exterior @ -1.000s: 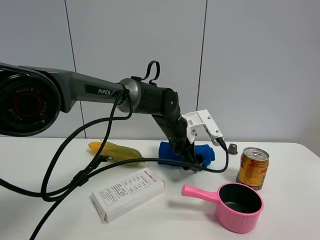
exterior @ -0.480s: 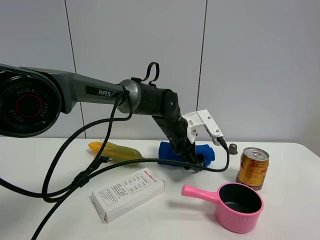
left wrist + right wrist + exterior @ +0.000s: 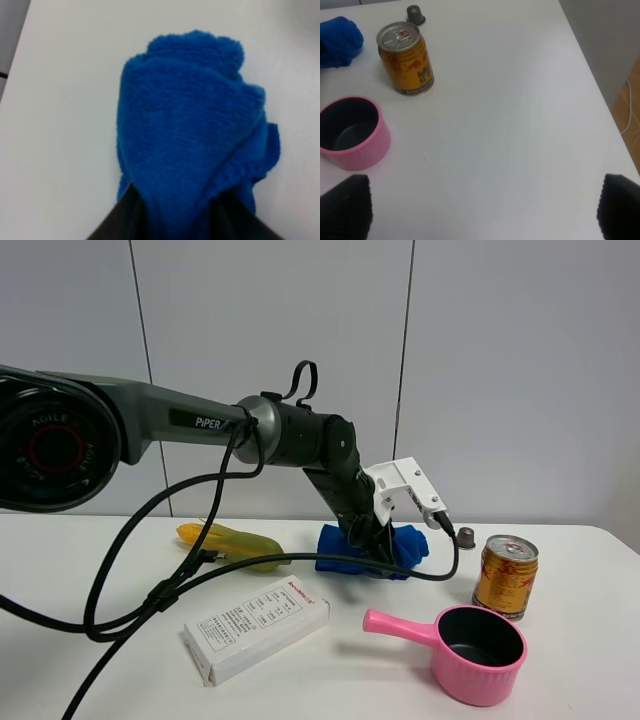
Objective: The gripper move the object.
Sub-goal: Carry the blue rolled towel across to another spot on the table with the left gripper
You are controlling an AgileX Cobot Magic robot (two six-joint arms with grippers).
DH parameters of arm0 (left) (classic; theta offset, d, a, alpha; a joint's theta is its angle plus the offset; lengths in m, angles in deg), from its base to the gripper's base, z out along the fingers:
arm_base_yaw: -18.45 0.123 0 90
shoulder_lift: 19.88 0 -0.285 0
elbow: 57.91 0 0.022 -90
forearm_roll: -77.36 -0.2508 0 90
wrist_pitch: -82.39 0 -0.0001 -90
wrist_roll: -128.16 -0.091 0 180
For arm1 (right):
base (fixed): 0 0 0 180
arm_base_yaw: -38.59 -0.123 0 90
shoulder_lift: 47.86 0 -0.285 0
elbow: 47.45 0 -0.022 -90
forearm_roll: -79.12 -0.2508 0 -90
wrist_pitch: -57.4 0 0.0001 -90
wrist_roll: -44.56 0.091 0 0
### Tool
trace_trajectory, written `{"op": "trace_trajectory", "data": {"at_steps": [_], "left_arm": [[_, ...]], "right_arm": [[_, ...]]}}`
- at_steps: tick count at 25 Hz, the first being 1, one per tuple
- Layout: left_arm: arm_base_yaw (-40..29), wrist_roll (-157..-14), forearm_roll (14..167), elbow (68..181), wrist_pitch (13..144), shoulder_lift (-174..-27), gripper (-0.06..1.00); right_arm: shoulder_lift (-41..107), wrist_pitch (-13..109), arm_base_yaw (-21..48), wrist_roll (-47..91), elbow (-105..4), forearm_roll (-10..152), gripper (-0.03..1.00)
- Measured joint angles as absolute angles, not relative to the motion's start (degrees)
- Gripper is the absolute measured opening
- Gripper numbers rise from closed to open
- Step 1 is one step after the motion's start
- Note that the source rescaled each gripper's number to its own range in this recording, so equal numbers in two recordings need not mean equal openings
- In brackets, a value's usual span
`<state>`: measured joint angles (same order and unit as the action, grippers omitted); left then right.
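The bright blue cloth (image 3: 410,544) lies bunched at the back middle of the white table (image 3: 120,680). My left gripper (image 3: 376,548) reaches in from the left on a dark arm with a white box-shaped module (image 3: 405,488). It is shut on the cloth's middle. In the left wrist view the cloth (image 3: 190,125) fills the middle of the frame, with the black fingers (image 3: 120,225) pinching its near end. My right gripper (image 3: 482,210) is open and empty over bare table, far from the cloth (image 3: 337,40). It does not show in the exterior view.
A yellow-green corn cob (image 3: 235,543) lies left of the cloth. A white box (image 3: 257,627) is at the front. A pink pot (image 3: 470,650), a gold can (image 3: 505,576) and a small dark capsule (image 3: 466,536) stand to the right. A black cable (image 3: 150,600) trails across the table.
My left gripper has closed on the blue cloth, and the cloth has bunched up a little. Nothing else has moved.
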<state>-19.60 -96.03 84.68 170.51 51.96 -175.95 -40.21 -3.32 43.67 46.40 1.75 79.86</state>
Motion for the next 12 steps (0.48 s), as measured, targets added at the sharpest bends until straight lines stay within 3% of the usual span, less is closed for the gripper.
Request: {"op": "trace_trajectory", "data": {"at_steps": [6, 12], "left_arm": [[-20.42, -91.56, 84.63, 170.39, 45.86, -167.51, 0.01], [-20.95, -77.59, 82.93, 170.5, 32.96, -156.09, 0.01]], "right_arm": [[-40.21, -3.32, 43.67, 46.4, 1.75, 79.86, 1.0], [-40.21, -3.32, 43.67, 46.4, 1.75, 79.86, 1.0]]}}
